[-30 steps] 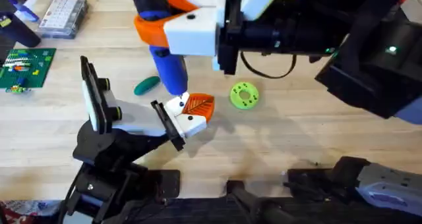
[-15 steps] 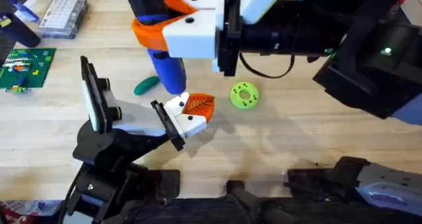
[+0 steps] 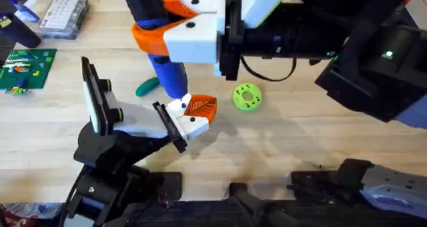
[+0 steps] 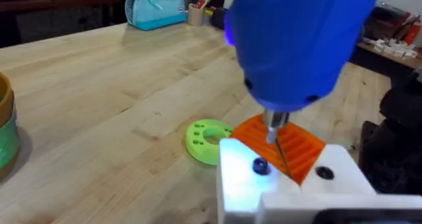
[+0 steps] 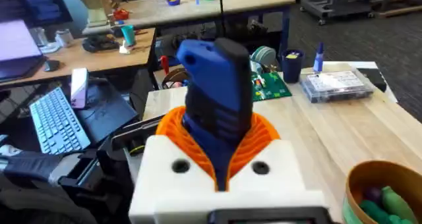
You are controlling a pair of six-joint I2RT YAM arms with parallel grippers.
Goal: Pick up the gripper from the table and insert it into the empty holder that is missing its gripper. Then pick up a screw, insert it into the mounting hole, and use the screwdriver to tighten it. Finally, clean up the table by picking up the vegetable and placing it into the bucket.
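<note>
Blue against pale wood, the screwdriver point(image 3: 162, 53) stands nearly upright over the bench point(image 3: 300, 140), pinched between the orange ribbed pads point(image 5: 260, 133) of the right tool point(image 3: 175, 28), that arm reaching across from the right. Its thin metal tip point(image 4: 275, 133) sits at the holder point(image 4: 290, 184), beside the seated orange gripper point(image 3: 200, 107). The left tool point(image 3: 180, 123) carries the holder at its end, low over the bench; its fingers are closed. Tightening well probably means keeping the bit square to the screw, pressing lightly, with the left arm steady. The vegetable point(image 3: 148, 86) lies behind the driver, awaiting the bucket point(image 4: 5, 128); a lime-green disc point(image 3: 247, 97) rests nearby.
</note>
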